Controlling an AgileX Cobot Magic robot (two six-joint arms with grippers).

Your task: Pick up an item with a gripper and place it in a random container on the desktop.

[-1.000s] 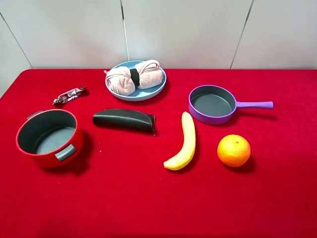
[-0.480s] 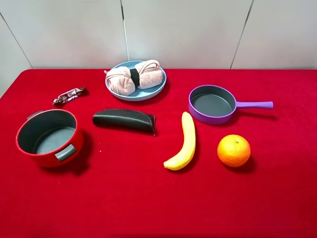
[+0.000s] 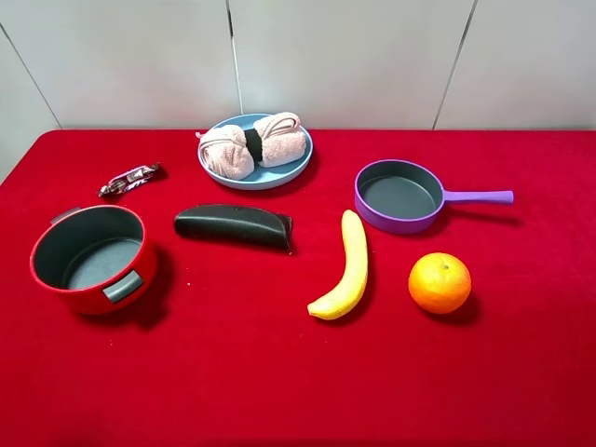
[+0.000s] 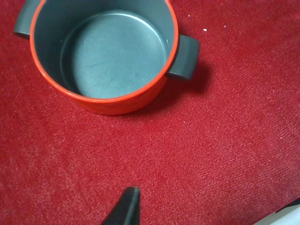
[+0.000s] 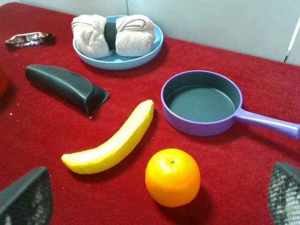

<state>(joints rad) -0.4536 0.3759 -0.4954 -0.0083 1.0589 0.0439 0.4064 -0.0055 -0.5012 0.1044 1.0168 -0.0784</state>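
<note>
The pale pink rolled towel with its black band lies in the light-blue plate at the back of the red desktop. Both also show in the right wrist view, the towel in the plate. Neither arm shows in the exterior high view. My right gripper is open and empty, its fingers wide apart, high over the front right, far from the plate. Of my left gripper only one dark fingertip shows, above bare cloth in front of the red pot.
A red pot stands at the left. A black curved oblong, a banana, an orange and a purple pan lie across the middle. A wrapped candy lies at back left.
</note>
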